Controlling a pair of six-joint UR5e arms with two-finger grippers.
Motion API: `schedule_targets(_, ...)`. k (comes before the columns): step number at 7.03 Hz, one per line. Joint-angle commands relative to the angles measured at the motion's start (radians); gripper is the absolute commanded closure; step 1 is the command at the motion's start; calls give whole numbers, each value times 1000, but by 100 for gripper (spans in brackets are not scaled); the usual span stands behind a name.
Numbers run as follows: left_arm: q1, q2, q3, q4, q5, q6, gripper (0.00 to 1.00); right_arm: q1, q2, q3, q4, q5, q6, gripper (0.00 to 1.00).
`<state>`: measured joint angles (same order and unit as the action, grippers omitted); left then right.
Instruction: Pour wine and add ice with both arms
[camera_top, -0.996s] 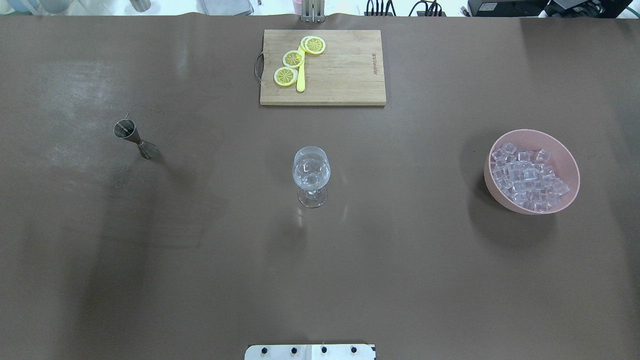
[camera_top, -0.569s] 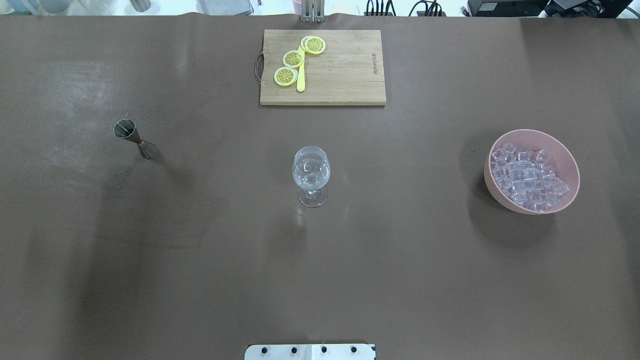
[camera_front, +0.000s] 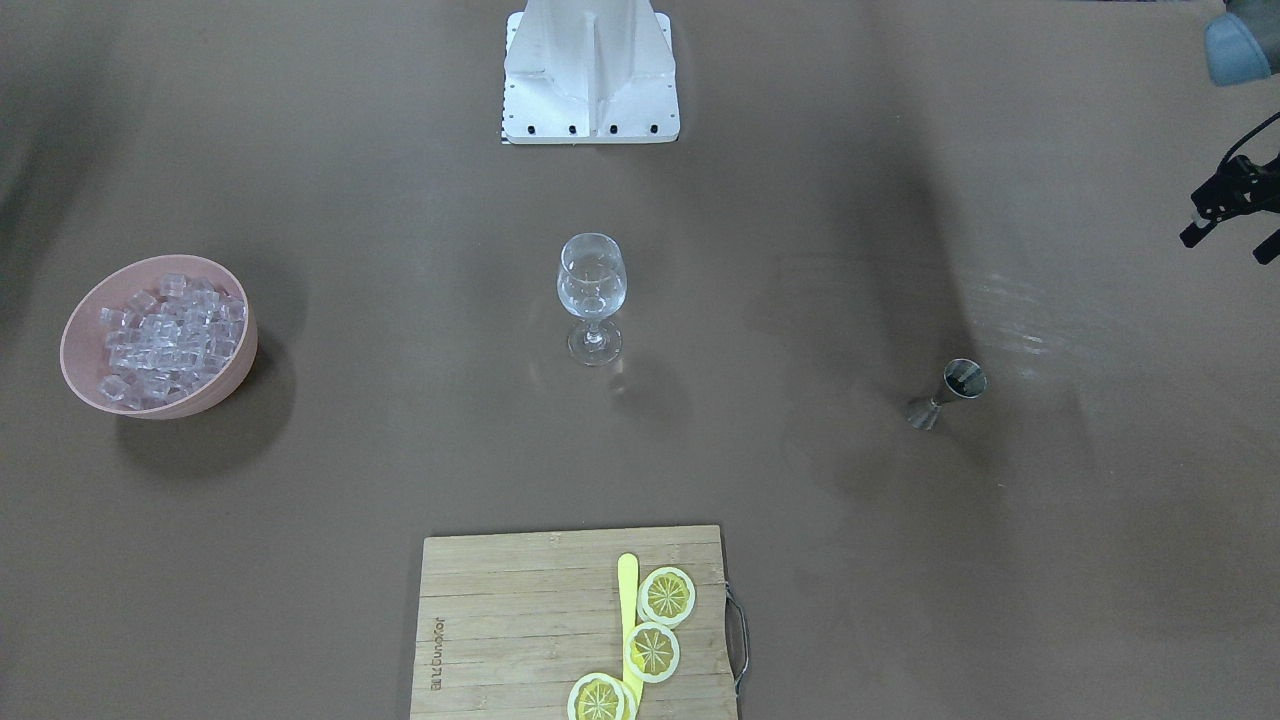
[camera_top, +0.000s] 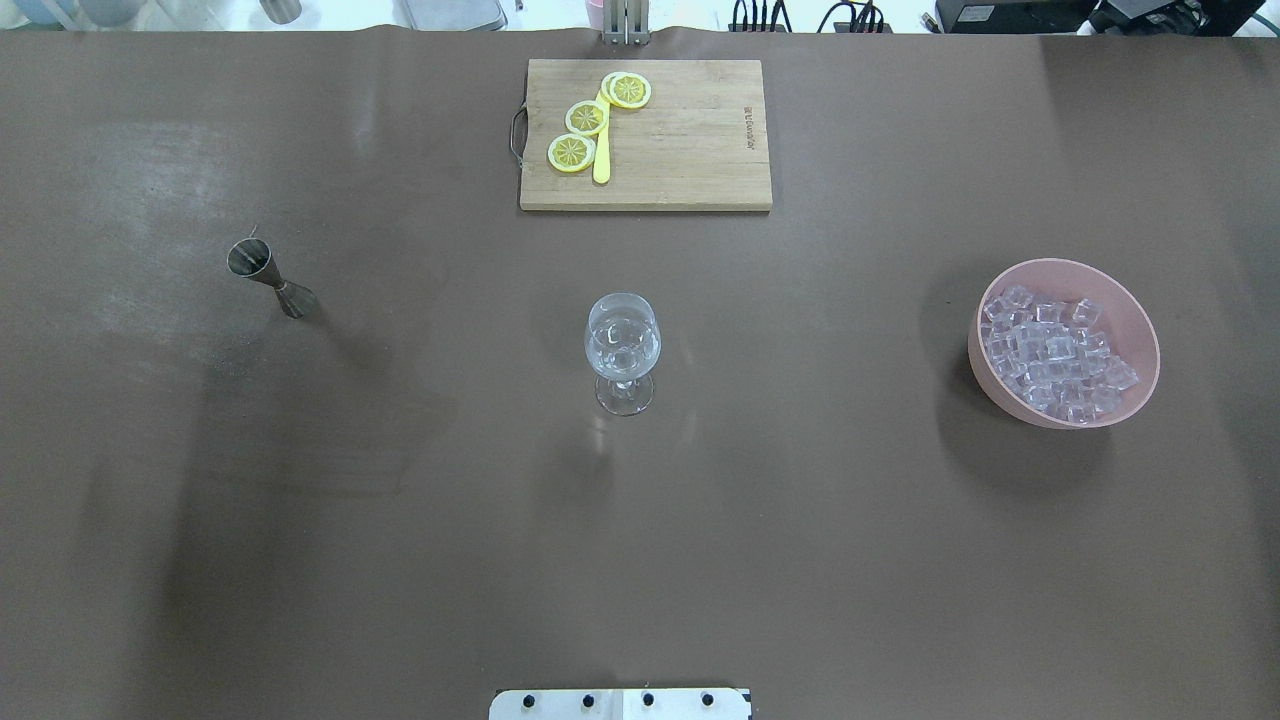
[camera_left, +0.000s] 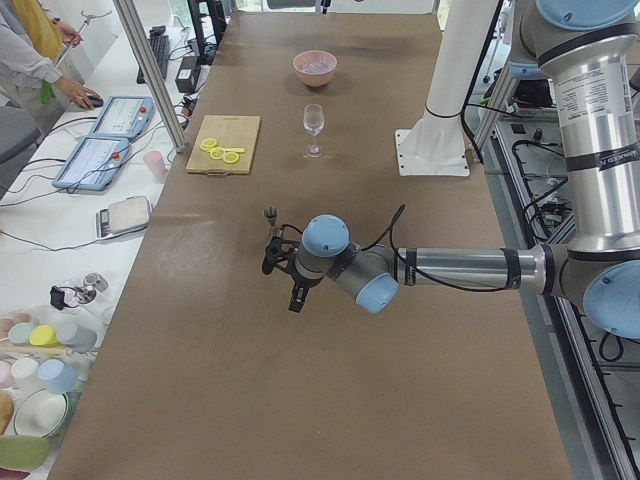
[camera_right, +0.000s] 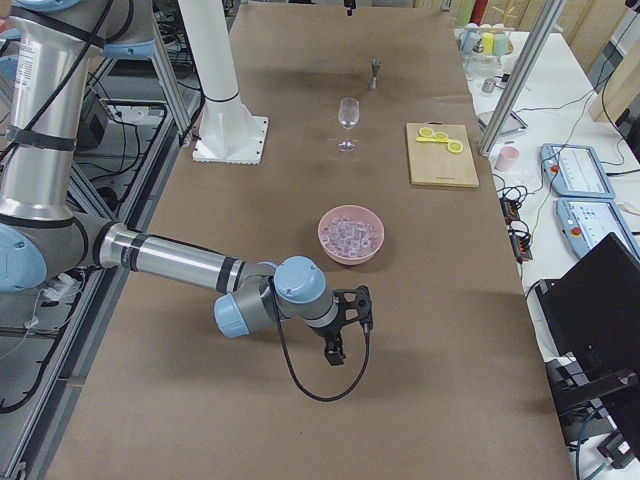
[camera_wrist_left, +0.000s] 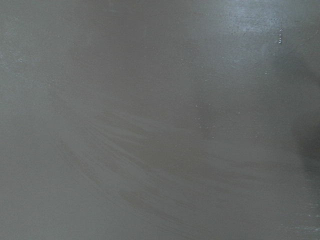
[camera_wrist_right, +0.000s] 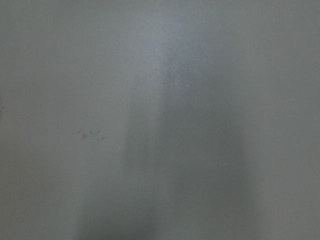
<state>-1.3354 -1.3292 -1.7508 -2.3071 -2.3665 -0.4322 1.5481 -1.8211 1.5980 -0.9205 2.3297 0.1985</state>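
Though the left gripper (camera_left: 283, 270) and right gripper (camera_right: 350, 325) are seen, their gap cannot be judged. Ice (camera_top: 1050, 352) is piled in the bowl (camera_top: 1143, 322).

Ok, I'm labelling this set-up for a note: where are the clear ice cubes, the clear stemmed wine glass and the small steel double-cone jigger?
Clear ice cubes (camera_top: 1050, 355): overhead view, middle of the heap.
Clear stemmed wine glass (camera_top: 622, 338): overhead view, on its bowl.
Small steel double-cone jigger (camera_top: 271, 279): overhead view, on its narrow waist.

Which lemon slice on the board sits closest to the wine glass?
The lemon slice at the row's robot-side end; the other three sit farther back on the cutting board.
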Motion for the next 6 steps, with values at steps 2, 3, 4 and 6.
schedule_targets(2,2,-4,-6,-117,-29,-6,2,0,-27,-21,81,48,-4,0)
schedule_targets(3,1,2,-1,-221,-33,-6,2,0,-67,-23,136,59,-2,0)
schedule_targets(4,2,22,2,-289,-31,-5,2,0,-85,-44,164,59,7,0)
schedule_targets(6,18,-14,4,-465,-30,-5,3,0,-106,-55,196,60,13,0)
